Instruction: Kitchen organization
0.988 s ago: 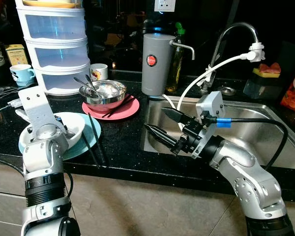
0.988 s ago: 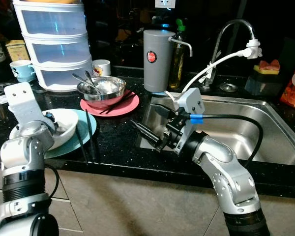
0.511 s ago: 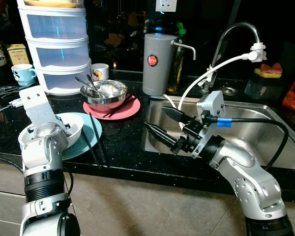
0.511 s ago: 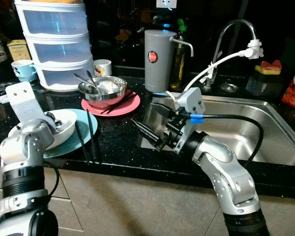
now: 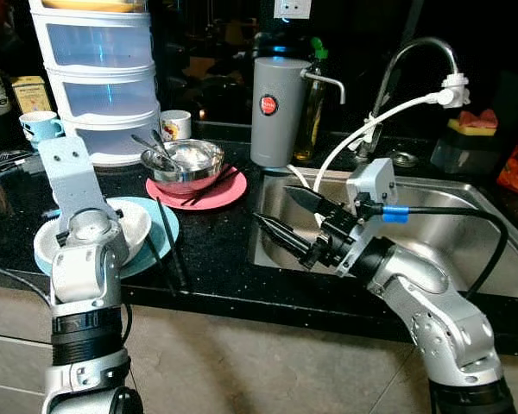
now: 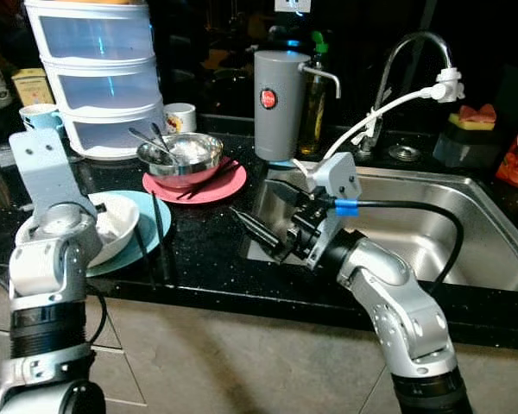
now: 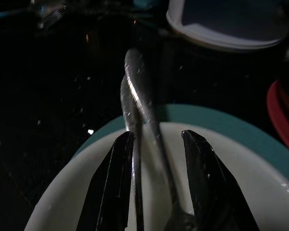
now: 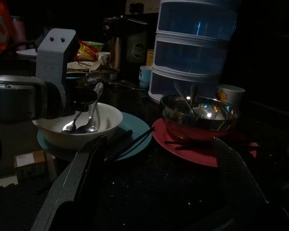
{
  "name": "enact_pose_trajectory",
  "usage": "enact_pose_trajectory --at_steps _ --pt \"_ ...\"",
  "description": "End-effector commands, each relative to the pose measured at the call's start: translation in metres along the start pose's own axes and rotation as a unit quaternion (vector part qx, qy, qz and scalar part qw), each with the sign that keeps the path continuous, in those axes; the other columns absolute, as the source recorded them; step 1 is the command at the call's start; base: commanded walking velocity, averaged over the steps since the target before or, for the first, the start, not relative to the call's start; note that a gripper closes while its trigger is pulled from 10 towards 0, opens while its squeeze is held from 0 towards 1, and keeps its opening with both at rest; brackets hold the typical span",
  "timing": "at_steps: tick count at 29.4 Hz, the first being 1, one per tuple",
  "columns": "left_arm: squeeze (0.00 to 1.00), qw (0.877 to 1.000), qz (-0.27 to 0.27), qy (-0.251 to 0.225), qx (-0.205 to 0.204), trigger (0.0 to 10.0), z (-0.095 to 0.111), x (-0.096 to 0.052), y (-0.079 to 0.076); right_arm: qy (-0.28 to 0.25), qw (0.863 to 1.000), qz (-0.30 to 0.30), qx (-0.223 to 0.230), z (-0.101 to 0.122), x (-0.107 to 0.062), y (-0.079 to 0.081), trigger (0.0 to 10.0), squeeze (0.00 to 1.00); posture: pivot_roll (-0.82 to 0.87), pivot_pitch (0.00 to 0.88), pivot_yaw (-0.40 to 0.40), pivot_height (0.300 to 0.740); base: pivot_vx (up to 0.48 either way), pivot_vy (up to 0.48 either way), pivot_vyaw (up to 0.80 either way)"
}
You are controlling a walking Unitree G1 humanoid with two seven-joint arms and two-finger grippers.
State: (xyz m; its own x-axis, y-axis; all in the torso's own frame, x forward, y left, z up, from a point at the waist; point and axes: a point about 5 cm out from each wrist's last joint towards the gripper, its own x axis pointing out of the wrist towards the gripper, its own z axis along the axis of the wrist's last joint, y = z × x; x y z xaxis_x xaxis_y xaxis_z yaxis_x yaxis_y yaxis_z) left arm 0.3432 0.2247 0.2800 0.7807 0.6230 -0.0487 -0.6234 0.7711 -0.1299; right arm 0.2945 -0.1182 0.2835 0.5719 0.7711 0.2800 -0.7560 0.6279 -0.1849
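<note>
Right now the left end effector (image 7: 154, 178) sits low over the white bowl (image 5: 129, 226), its two black fingers (image 7: 111, 187) apart with the handles of two spoons (image 7: 140, 103) running up between them, not visibly pinched. The bowl rests on a teal plate (image 5: 160, 243) near the front left edge of the desk (image 5: 216, 250). Seen from the right wrist, the spoons (image 8: 84, 118) lie with their heads down in the bowl and their handles slanting up and out over its rim away from the left arm, so their long axis runs nearly in line with that end effector's fingers. Closing on them should need little more than a squeeze, I judge, and the left arm is clearly the nearer one. A pair of dark chopsticks (image 5: 168, 250) lies across the plate's right side, pointing toward the desk's front edge. The right end effector (image 5: 289, 220) hovers with fingers wide apart over the left rim of the sink (image 5: 466, 233), well apart from the bowl.
</note>
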Motion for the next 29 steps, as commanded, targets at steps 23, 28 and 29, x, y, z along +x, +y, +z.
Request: enact_pose_trajectory --at_steps 23,28,29 --pt "0.0 0.997 0.009 0.068 -0.032 10.0 -0.018 0.017 0.004 -0.01 1.0 0.004 0.004 0.002 -0.001 0.004 10.0 0.0 0.09 0.079 -0.023 0.74 0.0 0.0 0.0" --pt "0.0 0.996 0.004 0.075 -0.041 4.8 -0.02 0.02 0.001 -0.012 1.0 0.005 0.003 0.003 0.0 0.004 10.0 0.0 0.09 0.073 -0.023 0.74 0.0 0.0 0.0" --pt "0.0 0.996 0.004 0.075 -0.041 0.3 -0.019 0.021 0.001 -0.012 1.0 0.005 0.002 0.003 0.0 0.004 10.0 0.0 0.09 0.071 -0.022 0.74 0.0 0.0 0.0"
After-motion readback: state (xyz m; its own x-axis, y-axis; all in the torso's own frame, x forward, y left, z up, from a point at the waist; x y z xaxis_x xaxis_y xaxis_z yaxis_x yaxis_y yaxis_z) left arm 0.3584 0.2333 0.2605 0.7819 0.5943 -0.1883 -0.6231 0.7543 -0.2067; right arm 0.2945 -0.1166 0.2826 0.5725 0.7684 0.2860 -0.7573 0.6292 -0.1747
